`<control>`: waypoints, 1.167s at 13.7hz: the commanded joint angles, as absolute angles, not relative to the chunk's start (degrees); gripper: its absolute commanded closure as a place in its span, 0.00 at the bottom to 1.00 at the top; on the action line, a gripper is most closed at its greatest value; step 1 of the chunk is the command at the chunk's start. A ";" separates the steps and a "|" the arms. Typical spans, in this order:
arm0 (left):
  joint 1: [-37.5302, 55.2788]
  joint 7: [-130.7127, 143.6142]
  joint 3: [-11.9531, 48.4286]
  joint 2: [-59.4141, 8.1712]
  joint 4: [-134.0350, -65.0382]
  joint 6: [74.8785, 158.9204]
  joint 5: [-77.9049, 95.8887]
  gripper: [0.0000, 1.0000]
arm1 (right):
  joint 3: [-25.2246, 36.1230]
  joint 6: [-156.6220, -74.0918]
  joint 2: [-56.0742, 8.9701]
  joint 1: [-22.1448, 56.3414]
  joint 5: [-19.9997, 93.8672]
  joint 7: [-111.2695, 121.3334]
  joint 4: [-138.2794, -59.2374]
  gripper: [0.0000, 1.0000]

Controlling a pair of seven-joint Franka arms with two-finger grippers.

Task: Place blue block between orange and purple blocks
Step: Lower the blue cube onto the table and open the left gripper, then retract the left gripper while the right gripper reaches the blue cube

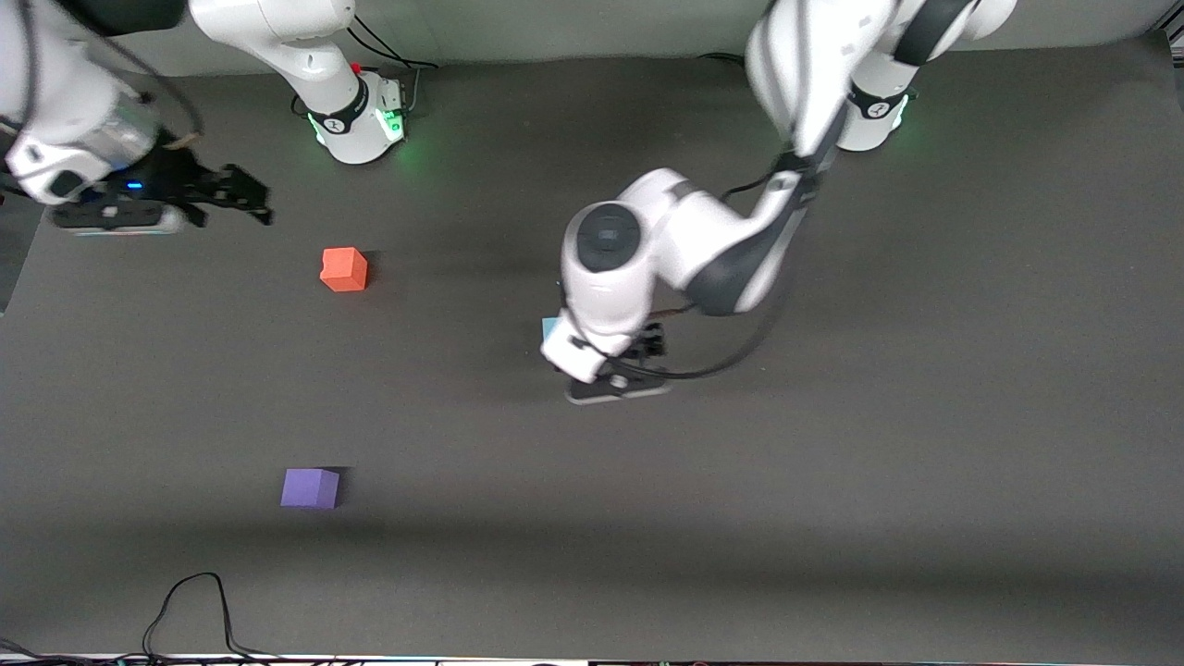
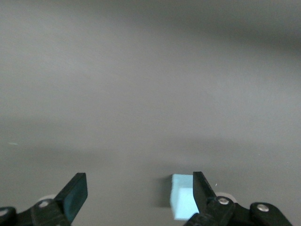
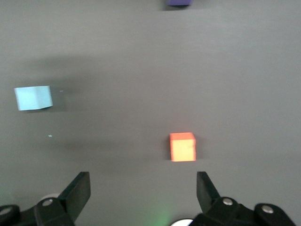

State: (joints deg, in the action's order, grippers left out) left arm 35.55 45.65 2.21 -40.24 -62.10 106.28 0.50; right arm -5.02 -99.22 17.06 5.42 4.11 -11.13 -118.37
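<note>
The blue block shows only as a sliver beside my left hand in the front view. In the left wrist view it rests on the mat below the open fingers, partly hidden by one fingertip. My left gripper is high over it, open and empty. The orange block lies toward the right arm's end of the table. The purple block lies nearer the front camera than the orange one. My right gripper moves open and empty above the mat, by the orange block. The right wrist view also shows the blue block.
The dark grey mat covers the table. Both arm bases stand along the table's robot edge. A black cable loops at the edge nearest the front camera.
</note>
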 commanded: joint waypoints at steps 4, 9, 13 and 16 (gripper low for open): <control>14.62 19.82 3.08 -29.09 -71.46 96.17 4.66 0.00 | -17.82 -99.67 2.57 4.92 5.01 -23.98 -105.93 0.00; 2.83 2.05 2.72 -28.57 -72.68 95.19 0.45 0.00 | -23.11 -106.51 -4.47 5.01 5.36 -28.21 -103.62 0.00; -1.14 -1.50 2.55 -21.38 -77.60 94.93 -0.61 0.00 | -25.91 -116.68 -13.24 5.54 4.49 -30.04 -103.71 0.00; -2.19 -1.41 2.20 -14.96 -81.03 94.57 -0.70 0.00 | -30.13 -123.90 -21.77 5.80 -4.36 -38.90 -103.62 0.00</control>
State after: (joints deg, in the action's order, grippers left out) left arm -1.70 -0.92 2.06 -21.70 -75.16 94.45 0.25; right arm -27.24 -120.66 -15.61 5.51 0.73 -32.68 -105.68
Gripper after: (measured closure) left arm 0.000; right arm 0.000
